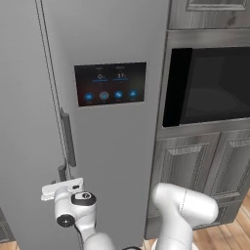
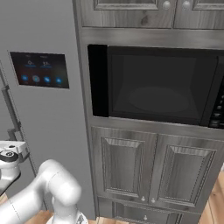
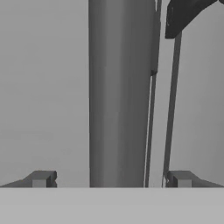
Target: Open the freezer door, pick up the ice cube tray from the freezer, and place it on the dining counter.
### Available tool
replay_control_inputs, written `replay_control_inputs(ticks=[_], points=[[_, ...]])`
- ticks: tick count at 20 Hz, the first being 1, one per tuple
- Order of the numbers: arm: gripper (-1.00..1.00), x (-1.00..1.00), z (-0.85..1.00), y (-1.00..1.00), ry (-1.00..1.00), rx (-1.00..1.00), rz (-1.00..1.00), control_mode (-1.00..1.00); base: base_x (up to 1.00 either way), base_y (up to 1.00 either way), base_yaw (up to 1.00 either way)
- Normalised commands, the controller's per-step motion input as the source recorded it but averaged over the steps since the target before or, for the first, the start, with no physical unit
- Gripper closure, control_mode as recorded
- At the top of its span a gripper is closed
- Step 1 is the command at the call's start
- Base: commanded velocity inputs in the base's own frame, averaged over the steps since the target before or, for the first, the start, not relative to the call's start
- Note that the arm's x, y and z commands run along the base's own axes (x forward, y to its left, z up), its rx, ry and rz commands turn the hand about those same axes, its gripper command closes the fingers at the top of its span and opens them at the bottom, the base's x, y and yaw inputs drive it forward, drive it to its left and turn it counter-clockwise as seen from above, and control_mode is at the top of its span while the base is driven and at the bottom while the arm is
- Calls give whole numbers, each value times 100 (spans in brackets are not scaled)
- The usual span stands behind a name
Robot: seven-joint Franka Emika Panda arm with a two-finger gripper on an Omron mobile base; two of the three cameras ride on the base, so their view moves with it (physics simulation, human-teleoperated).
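The freezer door (image 1: pixel 24 122) is the plain grey panel on the left, and it is closed. Its dark vertical bar handle (image 3: pixel 118 92) rises close in front of the hand, between the two fingertips (image 3: pixel 41 179). My gripper (image 3: pixel 111 179) is open and straddles this bar without clamping it. From the left base view the gripper (image 1: pixel 61 184) sits low on the door seam, at the upper part of the handle (image 1: pixel 62 172). In the right base view the hand (image 2: pixel 8 155) is at the far left edge. The ice cube tray is hidden behind the closed door. The dining counter is out of view.
Right of the seam is the grey door with a dark touchscreen (image 1: pixel 110 83) and its own bar handle (image 1: pixel 69 139). Further right a black built-in oven (image 2: pixel 157 87) sits over grey panelled cabinet doors (image 2: pixel 151 170), above a wooden floor (image 1: pixel 229 234).
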Motion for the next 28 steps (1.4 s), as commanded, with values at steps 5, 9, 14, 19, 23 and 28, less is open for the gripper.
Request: replay_control_inputs(ticks=[5, 9, 14, 19, 23, 28], points=[[100, 1, 0, 0, 0, 0, 0, -100, 0, 0, 0], [100, 0, 0, 0, 0, 0, 0, -100, 0, 0, 0], [100, 0, 0, 0, 0, 0, 0, -100, 0, 0, 0], [100, 0, 0, 0, 0, 0, 0, -100, 0, 0, 0], [100, -16, 0, 1, 0, 0, 0, -100, 0, 0, 0], [100, -35, 0, 5, 0, 0, 0, -100, 0, 0, 0]])
